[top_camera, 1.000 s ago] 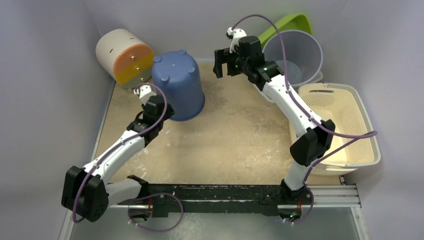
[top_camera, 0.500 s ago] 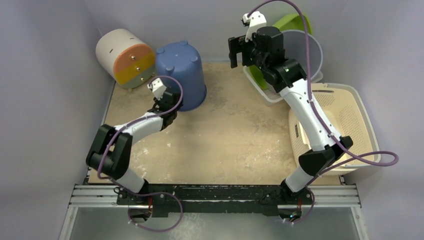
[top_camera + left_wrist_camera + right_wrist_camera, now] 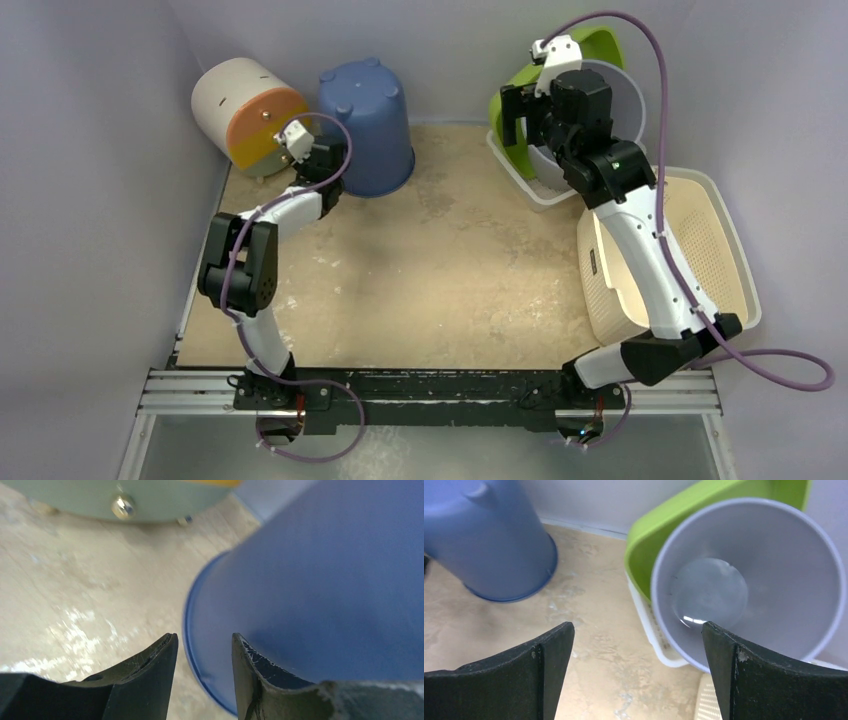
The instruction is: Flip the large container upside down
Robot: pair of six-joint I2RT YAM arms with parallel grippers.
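Blue plastic, feet up: the large container (image 3: 367, 125) is standing mouth-down on the bench (image 3: 450, 260), at about 11 o'clock in the top view. Its rim is looking flat on the sandy surface, so the flip itself is reading as done, and the step in hand is probably letting go and getting clear.

The left gripper (image 3: 203, 640) is sitting low at the container's 7 o'clock. Its jaws are narrowly apart and clamping nothing, with the rim curving through the gap just ahead of the tips. To finish well, it should be drawing straight back toward 7 o'clock, keeping low and level so neither finger is hooking the rim and tipping the container. Swinging toward 9 o'clock is worth avoiding, since a cream-and-orange drum (image 3: 250, 112) is lying on its side just beside the container there.

The right gripper (image 3: 638, 625) is hanging with its jaws spread wide, holding nothing, above a translucent bucket (image 3: 610, 110) that is leaning in a green bin (image 3: 590, 45) at 1 o'clock. It is well apart from the container and should be keeping out. A cream laundry basket (image 3: 720, 250) is sitting at 3 o'clock.
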